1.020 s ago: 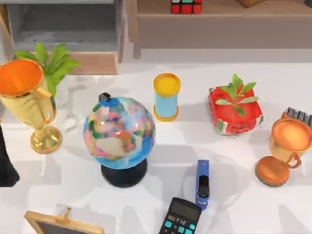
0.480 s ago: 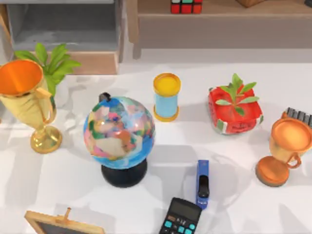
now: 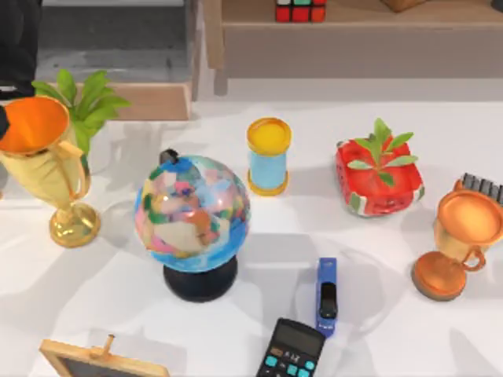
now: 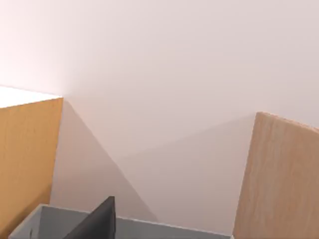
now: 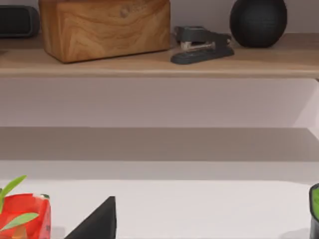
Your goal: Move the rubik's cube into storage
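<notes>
the white table [image 3: 94, 298] is crowded. at the top view's left a gold trophy [image 3: 49, 169] with an orange bowl stands just in front of a leafy green plant [image 3: 86, 98]. a multicoloured globe [image 3: 192, 214] on a black base sits near the middle, with a yellow-topped blue cylinder [image 3: 269, 155] behind it. further right is a red watermelon-patterned planter box [image 3: 379, 179] holding a green sprig, and at the right edge a copper trophy [image 3: 460, 239]. along the near edge lie a blue stapler [image 3: 327, 296], a black calculator [image 3: 291, 349] touching or almost touching the stapler's near end, and a small wooden-framed chalkboard [image 3: 98, 360].

behind the table a pale wooden shelf [image 3: 354, 23] runs along the back, and the rubik's cube [image 3: 300, 10] rests on top of it, red tiles showing, well apart from both arms. to the shelf's left is an open grey cabinet [image 3: 118, 39] with a wooden front lip.

the left arm [image 3: 20, 43] appears as a dark shape at the top view's upper left corner, above the cabinet and gold trophy. its wrist view faces a plain pale wall between two wooden panels, with a grey edge below; how its jaws stand cannot be told.

the right wrist view faces the shelf, carrying a wooden block [image 5: 104, 27], a dark stapler [image 5: 202, 45] and a black round object [image 5: 258, 21]. its jaws' state cannot be told
</notes>
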`<state>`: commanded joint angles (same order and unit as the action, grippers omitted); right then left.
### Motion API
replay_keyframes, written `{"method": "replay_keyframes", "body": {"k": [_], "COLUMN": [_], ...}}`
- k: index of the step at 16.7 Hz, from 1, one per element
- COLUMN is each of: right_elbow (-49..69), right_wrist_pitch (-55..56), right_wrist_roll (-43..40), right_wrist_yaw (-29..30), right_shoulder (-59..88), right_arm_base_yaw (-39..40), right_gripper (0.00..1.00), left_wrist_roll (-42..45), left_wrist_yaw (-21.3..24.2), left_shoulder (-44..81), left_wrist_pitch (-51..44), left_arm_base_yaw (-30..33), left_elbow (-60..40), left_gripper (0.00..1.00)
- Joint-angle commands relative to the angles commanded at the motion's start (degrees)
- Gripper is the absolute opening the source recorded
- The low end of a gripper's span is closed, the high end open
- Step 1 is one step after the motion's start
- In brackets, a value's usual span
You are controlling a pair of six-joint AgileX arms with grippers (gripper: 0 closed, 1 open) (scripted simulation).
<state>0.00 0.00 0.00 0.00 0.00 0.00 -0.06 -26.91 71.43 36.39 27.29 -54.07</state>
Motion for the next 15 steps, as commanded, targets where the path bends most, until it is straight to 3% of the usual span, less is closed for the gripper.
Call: {"method": "replay_keyframes", "body": {"k": [8,15], "right_elbow": [0.0,0.0], "right_wrist_pitch": [0.0,0.0], "right_wrist_roll": [0.0,0.0], "right_wrist_yaw": [0.0,0.0], "right_shoulder": [0.0,0.0], "right_arm_base_yaw": [0.0,0.0], "right_gripper": [1.00,1.00], "left_wrist_roll": [1.4,1.0], "left_wrist_yaw": [-12.2,-15.3], "left_shoulder": [45.3,60.2], "left_wrist_pitch": [9.5,11.7], "left_arm_base_yaw": [14.0,17.6], "left_elbow": [-23.0,-30.1], "left_gripper": [1.00,1.00]}}
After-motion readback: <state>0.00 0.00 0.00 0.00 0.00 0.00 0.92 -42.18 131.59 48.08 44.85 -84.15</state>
